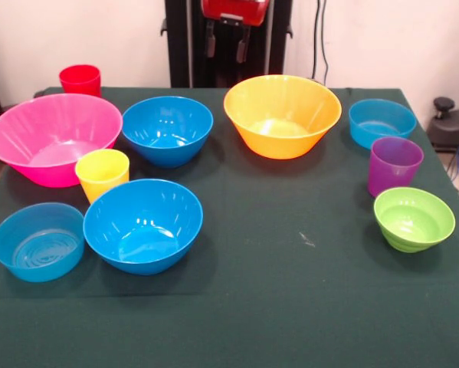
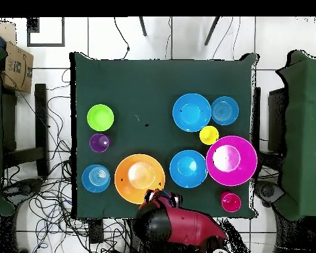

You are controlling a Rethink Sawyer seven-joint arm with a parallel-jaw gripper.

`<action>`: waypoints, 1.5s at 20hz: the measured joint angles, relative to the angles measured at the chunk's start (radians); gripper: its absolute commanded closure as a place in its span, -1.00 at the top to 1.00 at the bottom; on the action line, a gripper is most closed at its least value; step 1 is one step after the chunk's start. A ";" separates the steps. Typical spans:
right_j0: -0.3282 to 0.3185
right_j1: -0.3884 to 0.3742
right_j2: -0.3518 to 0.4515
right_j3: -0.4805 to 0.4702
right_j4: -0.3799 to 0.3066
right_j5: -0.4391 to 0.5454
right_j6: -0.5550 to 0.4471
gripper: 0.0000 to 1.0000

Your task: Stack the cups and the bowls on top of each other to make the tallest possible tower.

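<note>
My gripper hangs drawn back above the table's edge, fingers apart, holding nothing. Just before it sits the yellow-orange bowl. Other bowls and cups stand separate across the green table; nothing stacked.

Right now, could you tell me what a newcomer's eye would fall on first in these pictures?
Bright plastic on a dark green table: nothing is stacked. The pink bowl fills the front view's left, the orange bowl sits at the far middle, and two blue bowls lie between. The gripper hangs just inside the far edge.
</note>
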 measured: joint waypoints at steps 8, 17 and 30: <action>0.009 0.029 -0.001 -0.017 0.000 0.000 0.000 1.00; 0.017 0.063 -0.003 -0.023 -0.003 0.000 0.000 1.00; 0.017 0.097 -0.005 -0.024 -0.003 0.000 0.000 1.00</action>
